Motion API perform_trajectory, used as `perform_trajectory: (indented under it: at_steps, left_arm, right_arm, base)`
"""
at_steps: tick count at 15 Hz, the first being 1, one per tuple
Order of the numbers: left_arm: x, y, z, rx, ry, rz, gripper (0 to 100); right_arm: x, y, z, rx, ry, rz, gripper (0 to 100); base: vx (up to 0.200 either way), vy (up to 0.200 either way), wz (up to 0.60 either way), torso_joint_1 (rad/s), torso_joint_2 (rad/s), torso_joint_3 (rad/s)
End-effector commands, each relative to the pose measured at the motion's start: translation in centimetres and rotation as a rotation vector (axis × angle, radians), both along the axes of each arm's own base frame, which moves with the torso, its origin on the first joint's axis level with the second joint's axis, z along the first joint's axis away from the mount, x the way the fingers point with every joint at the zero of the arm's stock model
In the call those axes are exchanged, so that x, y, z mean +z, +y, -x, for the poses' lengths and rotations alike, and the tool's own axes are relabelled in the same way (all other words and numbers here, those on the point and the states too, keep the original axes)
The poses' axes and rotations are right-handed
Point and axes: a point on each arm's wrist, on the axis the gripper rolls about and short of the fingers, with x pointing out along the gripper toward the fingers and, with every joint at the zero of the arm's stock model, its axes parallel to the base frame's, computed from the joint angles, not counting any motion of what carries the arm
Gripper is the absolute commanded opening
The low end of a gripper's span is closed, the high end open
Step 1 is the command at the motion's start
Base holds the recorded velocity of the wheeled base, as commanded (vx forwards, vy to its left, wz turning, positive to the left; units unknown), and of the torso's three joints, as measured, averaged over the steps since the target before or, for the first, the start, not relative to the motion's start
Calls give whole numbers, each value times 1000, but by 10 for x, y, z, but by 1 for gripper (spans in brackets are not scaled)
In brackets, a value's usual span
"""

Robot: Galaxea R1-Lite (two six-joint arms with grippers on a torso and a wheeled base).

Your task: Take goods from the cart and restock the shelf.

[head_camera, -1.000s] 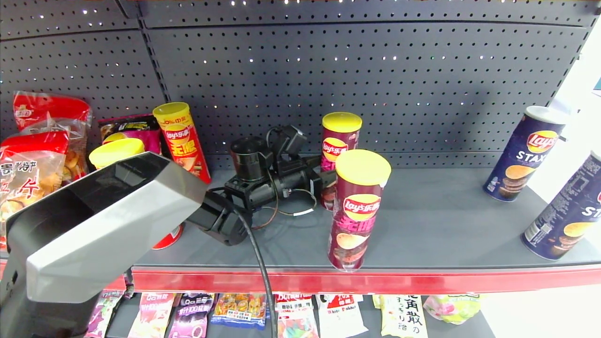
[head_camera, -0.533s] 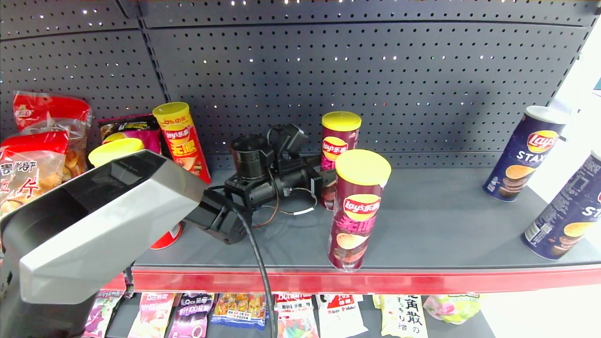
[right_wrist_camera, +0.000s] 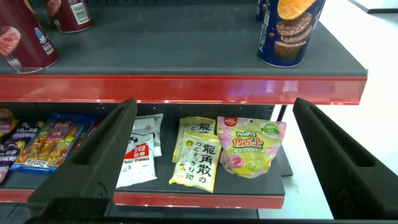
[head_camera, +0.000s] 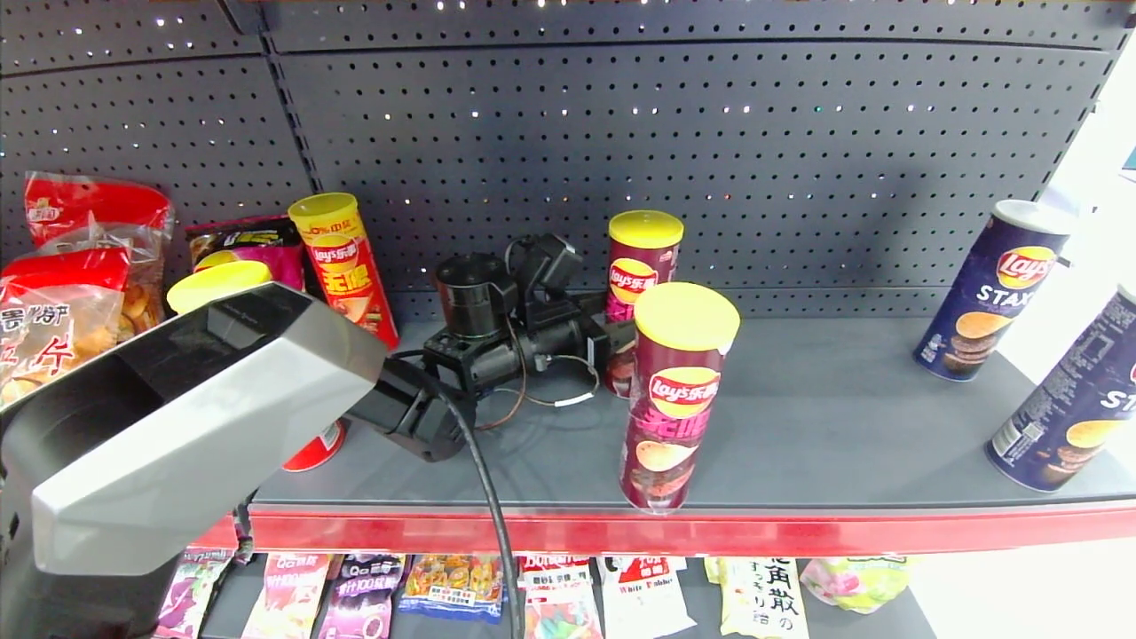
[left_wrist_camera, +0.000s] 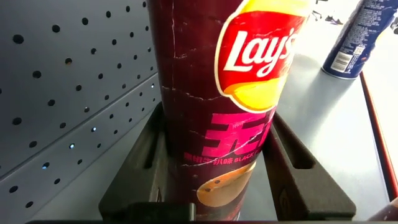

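A maroon chips can [head_camera: 643, 262] with a yellow lid stands upright at the back of the grey shelf [head_camera: 843, 417], close to the pegboard. My left gripper [head_camera: 619, 342] is half open around its lower part. In the left wrist view the can [left_wrist_camera: 211, 74] sits between the two black fingers [left_wrist_camera: 146, 155], with my left gripper [left_wrist_camera: 214, 124] around it. A second maroon can [head_camera: 676, 399] stands apart near the shelf's red front edge. My right gripper [right_wrist_camera: 211, 162] is open, below and in front of that edge, with nothing between its fingers.
A red chips can [head_camera: 342, 266] and snack bags [head_camera: 62, 293] stand on the shelf's left. Two blue cans [head_camera: 990, 293] [head_camera: 1069, 399] are at the right. Bare shelf lies between the maroon and blue cans. Snack packets [right_wrist_camera: 199, 152] fill the lower shelf.
My left arm's grey forearm has drifted slightly left and down. The gripper and the rear maroon can have hardly moved.
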Motion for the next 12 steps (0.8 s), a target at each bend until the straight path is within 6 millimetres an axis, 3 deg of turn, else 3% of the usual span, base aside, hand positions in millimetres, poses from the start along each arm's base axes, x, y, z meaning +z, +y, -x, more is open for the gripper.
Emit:
perform_trajectory:
  at_steps: [1, 7, 12]
  left_arm:
    - [1, -2, 2, -7, -6, 1, 100]
    - [10, 1, 4, 29, -12, 12, 100]
    - [18, 29, 27, 80, 53, -23, 100]
  right_arm:
    - [0, 0, 0, 1, -1, 0, 100]
    - [0, 0, 0, 1, -1, 0, 100]
    - [0, 0, 0, 1, -1, 0, 100]
  base:
    - [0, 0, 0, 0, 0, 0]
    - [0, 0, 0, 0, 0, 0]
    - [0, 0, 0, 0, 0, 0]
